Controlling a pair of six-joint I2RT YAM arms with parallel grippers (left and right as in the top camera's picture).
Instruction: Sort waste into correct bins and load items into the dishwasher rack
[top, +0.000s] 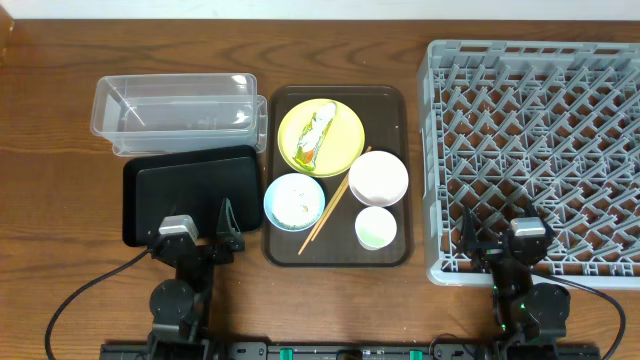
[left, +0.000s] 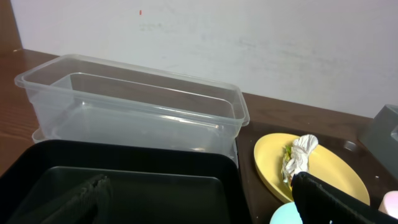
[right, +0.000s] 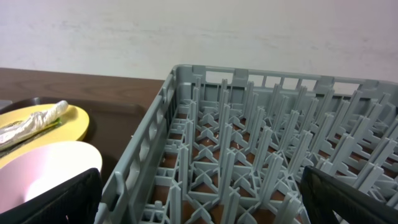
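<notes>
Overhead view, far left: a clear plastic rectangular tub at the back, upright, touching the shallow black rectangular tray just in front of it. Between these and the large square grey plastic pegged rack on the right: a dark brown serving tray, carrying a round yellow plate at the back, with a crumpled white wrapper scrap showing green and orange bits laid across it; a light blue bowl front left, with loose white rice grains inside; a white bowl to its right; a small pale green cup just in front of that; thin wooden chopsticks slanting between the two bowls. At the near edge, left gripper high over the black tray's front rim, fingers spread wide, clasping nothing. Further right, right gripper at the rack's near wall, fingers likewise wide apart, holding nothing
</notes>
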